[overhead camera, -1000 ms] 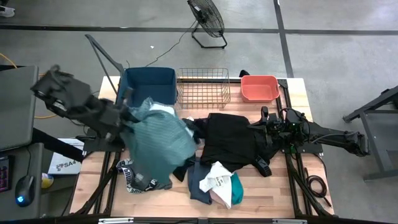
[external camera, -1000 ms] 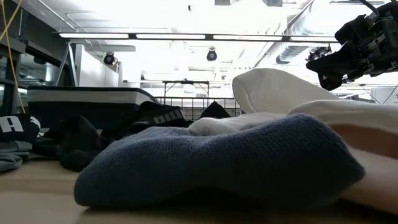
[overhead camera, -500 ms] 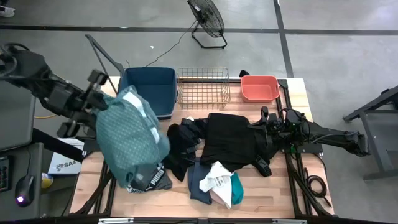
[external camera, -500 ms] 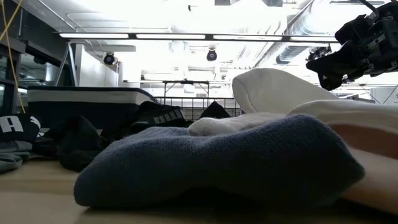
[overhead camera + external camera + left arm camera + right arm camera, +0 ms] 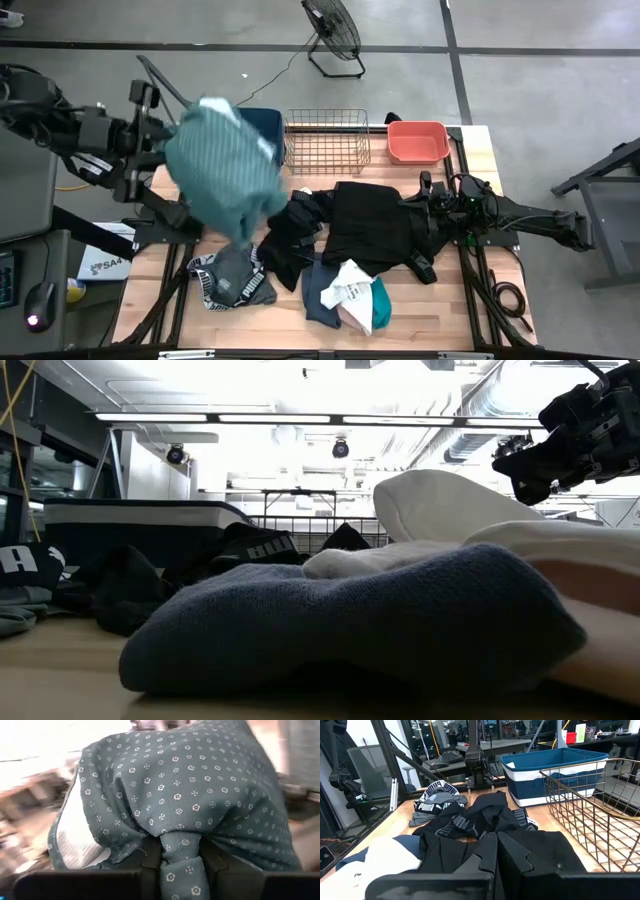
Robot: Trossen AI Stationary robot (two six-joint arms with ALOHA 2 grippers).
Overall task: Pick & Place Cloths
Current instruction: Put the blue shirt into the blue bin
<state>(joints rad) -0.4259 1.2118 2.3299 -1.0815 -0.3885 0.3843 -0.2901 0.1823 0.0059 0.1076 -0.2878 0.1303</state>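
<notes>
Teal-green cloth [image 5: 222,160] pinched in left gripper [image 5: 181,857], aloft off the table's [image 5: 478,145] left edge — right gripper [image 5: 496,851] closed, empty — remaining cloths [image 5: 375,228] unsorted, tubs apparently unfilled.

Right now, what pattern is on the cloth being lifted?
Teal cloth with small white flower dots; left wrist view shows it best.

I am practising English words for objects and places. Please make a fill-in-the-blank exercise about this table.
1. The left hand holds a teal-green cloth with a ____ pattern.
2. Between the blue tub and the coral tub stands a ____ basket.
3. The right hand rests shut above a ____ cloth.

Missing words: flower; wire; black
</notes>
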